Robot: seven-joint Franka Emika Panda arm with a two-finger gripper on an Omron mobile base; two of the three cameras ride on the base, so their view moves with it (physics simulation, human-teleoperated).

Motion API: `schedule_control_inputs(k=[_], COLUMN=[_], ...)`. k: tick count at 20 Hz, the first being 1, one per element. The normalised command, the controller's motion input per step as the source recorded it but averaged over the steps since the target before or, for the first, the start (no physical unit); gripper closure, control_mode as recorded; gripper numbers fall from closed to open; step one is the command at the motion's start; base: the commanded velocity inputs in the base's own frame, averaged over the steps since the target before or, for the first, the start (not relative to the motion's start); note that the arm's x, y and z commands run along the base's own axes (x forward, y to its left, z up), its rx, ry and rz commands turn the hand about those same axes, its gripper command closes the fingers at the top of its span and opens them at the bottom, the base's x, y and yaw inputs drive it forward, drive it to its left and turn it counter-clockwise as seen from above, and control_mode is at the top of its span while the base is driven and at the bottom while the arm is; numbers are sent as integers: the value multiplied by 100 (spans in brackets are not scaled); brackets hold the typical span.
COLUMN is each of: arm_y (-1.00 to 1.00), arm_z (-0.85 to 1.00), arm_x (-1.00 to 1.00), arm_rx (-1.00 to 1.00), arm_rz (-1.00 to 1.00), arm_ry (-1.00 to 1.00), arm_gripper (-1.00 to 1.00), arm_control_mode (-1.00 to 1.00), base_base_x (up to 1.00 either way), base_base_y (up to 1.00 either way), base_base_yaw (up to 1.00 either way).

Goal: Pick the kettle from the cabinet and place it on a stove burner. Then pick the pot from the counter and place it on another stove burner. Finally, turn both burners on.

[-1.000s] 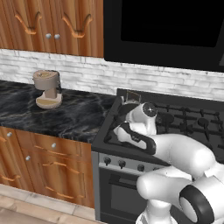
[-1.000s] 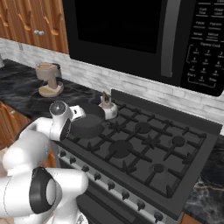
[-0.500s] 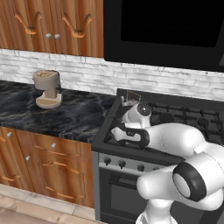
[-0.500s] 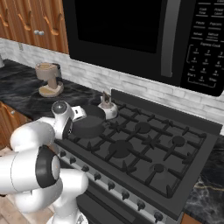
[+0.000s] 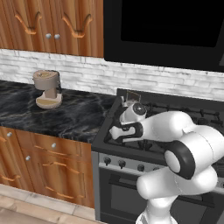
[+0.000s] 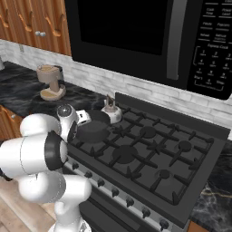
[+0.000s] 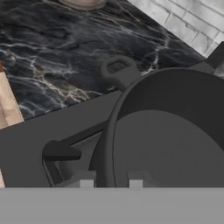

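Observation:
The dark grey pot [image 6: 93, 131] hangs low over the stove's front-left burner, and I cannot tell if it rests on the grate. My gripper [image 7: 111, 182] is shut on the pot's near rim [image 7: 109, 144], one finger inside and one outside. The pot's ear handle [image 7: 118, 70] points toward the black marble counter [image 7: 61, 39]. From the left the gripper [image 5: 120, 131] sits at the stove's left front corner. The silvery kettle [image 6: 110, 111] stands on the back-left burner, just behind the pot. The other burners [image 6: 148, 132] are bare.
A beige coffee machine [image 5: 47, 88] stands on the counter [image 5: 70, 118] to the left of the stove. Wooden wall cabinets [image 5: 43, 26] and a black microwave [image 6: 136, 36] hang above. Black knobs [image 6: 131, 204] line the range's front.
The arm's elbow has swung up. The hand with the pot has edged slightly left over the front-left burner. The grip is unchanged.

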Motion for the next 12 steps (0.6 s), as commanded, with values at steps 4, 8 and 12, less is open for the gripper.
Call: schedule_control_inputs(k=[4, 8, 12], arm_y=[2, 1, 0], arm_z=[-20, -19, -16], arm_x=[20, 18, 15], arm_rx=[-1, 0, 0], arm_rz=[0, 0, 0], arm_ry=[0, 0, 0], arm_gripper=[100, 100, 100], arm_control_mode=[-100, -100, -100], base_base_x=[0, 0, 0], base_base_y=[0, 0, 0], base_base_yaw=[0, 0, 0])
